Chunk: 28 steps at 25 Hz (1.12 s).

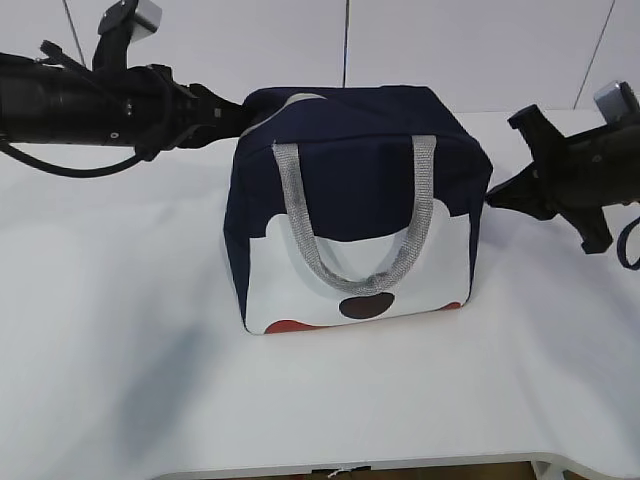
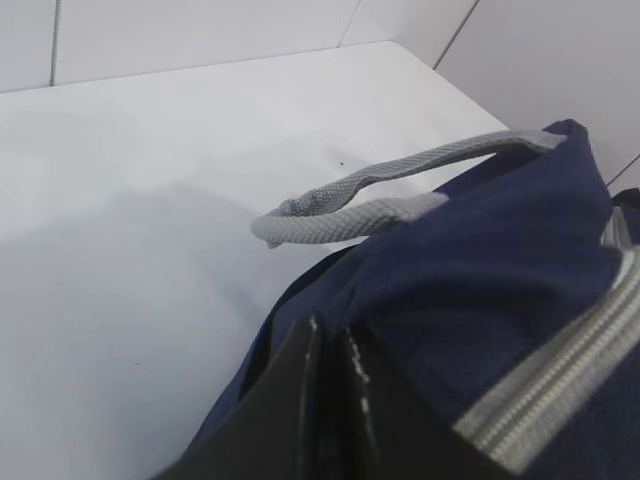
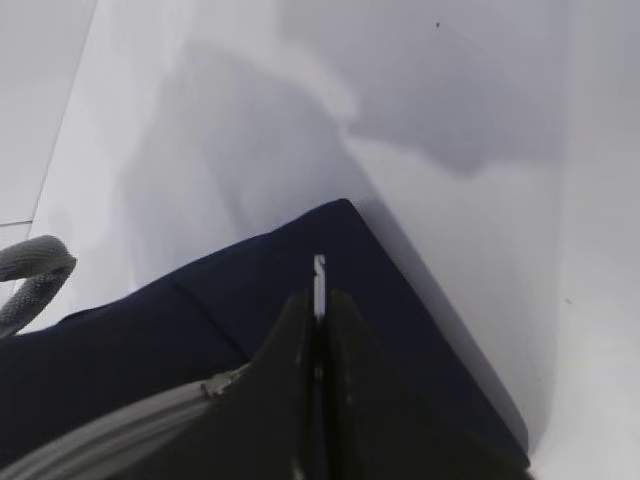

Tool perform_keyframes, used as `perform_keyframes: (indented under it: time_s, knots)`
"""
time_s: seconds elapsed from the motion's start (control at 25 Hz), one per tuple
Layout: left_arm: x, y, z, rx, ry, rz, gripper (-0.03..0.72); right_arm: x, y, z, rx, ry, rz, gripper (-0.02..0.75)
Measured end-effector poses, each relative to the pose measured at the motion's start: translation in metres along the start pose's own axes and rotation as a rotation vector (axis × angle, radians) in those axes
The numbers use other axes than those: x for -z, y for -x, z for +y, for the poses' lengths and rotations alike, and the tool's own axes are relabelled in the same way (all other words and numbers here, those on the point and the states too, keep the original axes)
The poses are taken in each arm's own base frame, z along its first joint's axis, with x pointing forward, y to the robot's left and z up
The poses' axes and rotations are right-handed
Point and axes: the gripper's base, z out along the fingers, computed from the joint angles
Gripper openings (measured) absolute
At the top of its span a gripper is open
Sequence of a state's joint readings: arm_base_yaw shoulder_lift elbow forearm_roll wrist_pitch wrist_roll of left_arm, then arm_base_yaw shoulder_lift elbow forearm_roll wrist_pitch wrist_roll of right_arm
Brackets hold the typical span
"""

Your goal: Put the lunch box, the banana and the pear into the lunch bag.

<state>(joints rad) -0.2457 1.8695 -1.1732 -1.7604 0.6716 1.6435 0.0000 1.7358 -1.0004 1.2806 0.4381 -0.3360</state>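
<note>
The navy lunch bag (image 1: 350, 180) stands upright mid-table, its white spotted panel and grey handles (image 1: 300, 225) facing the camera. My left gripper (image 1: 243, 113) is at the bag's top left corner. In the left wrist view this gripper (image 2: 330, 335) is shut, with navy fabric (image 2: 480, 260) bunched at its tips and the grey zipper band (image 2: 560, 370) beside it. My right gripper (image 1: 492, 197) meets the bag's upper right end. In the right wrist view it (image 3: 319, 300) is shut on a thin silvery zipper pull (image 3: 319, 272) over the navy fabric (image 3: 150, 330). The lunch box, banana and pear are out of view.
The white table (image 1: 110, 330) spreads around the bag, with its front edge (image 1: 350, 467) at the bottom of the exterior view. A pale panelled wall (image 1: 450, 40) rises close behind. The rear grey handle (image 2: 340, 215) hangs off the bag's far side.
</note>
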Motion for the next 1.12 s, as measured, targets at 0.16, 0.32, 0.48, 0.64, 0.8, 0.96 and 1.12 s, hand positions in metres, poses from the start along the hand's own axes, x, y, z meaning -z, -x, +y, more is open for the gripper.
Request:
perform_keyframes:
  time_s: [0.16, 0.32, 0.48, 0.64, 0.8, 0.96, 1.12]
  knots:
    - [0.000, 0.000, 0.000, 0.000, 0.001, 0.000, -0.010, -0.011, -0.003, -0.007, 0.003, 0.001, 0.042, 0.018]
    - [0.000, 0.000, 0.000, 0.000, 0.001, 0.000, -0.010, -0.017, -0.004, -0.009, -0.008, 0.005, 0.064, 0.018]
    - [0.000, 0.000, 0.000, 0.000, 0.003, 0.000, -0.010, -0.018, -0.004, -0.008, -0.047, 0.026, 0.064, 0.018]
    - [0.000, 0.000, 0.000, 0.000, 0.005, 0.000, -0.010, -0.019, -0.004, -0.006, 0.016, 0.051, 0.063, 0.025]
    - [0.000, 0.000, 0.001, 0.000, 0.007, 0.000, -0.010, -0.019, -0.006, -0.002, 0.086, 0.105, 0.083, 0.189]
    - [0.000, 0.000, 0.002, 0.001, 0.017, 0.000, -0.010, -0.018, -0.008, 0.001, 0.089, 0.144, 0.111, 0.401]
    - [0.001, 0.000, 0.003, 0.002, 0.021, -0.001, -0.010, -0.017, -0.012, 0.004, 0.137, 0.187, 0.152, 0.455]
